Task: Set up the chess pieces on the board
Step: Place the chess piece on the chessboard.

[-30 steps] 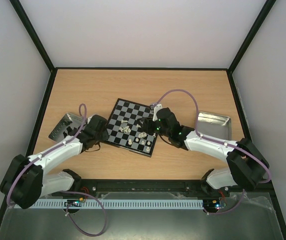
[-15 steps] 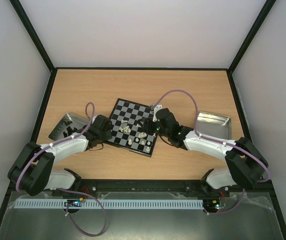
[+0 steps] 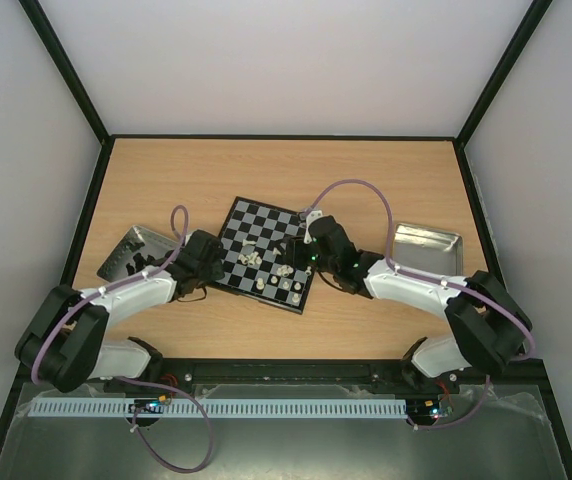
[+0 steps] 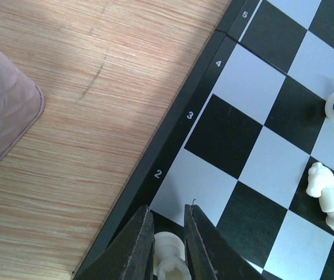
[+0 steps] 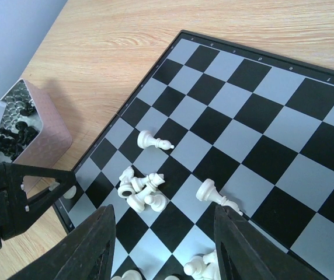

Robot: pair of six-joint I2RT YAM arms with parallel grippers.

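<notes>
The board (image 3: 266,228) lies tilted mid-table, with white chess pieces (image 3: 251,257) toppled in a heap and more at its near edge (image 3: 288,283). In the left wrist view my left gripper (image 4: 167,207) stands over the board's corner square by rank 2. One white piece (image 4: 170,256) sits upright between its fingers, which stand close on both sides. Whether they press on it I cannot tell. My right gripper (image 5: 164,209) hovers open above the board (image 5: 254,111), over the fallen pieces (image 5: 141,189), holding nothing.
A metal tray (image 3: 126,250) with black pieces sits left of the board, right behind my left arm. Another silver tray (image 3: 428,245) lies to the right. A knight and other white pieces (image 4: 327,195) lie near my left gripper. Black rails border the table.
My left arm has swung in, bringing its gripper up to the board's left corner, then stayed there. The right gripper has barely shifted.
</notes>
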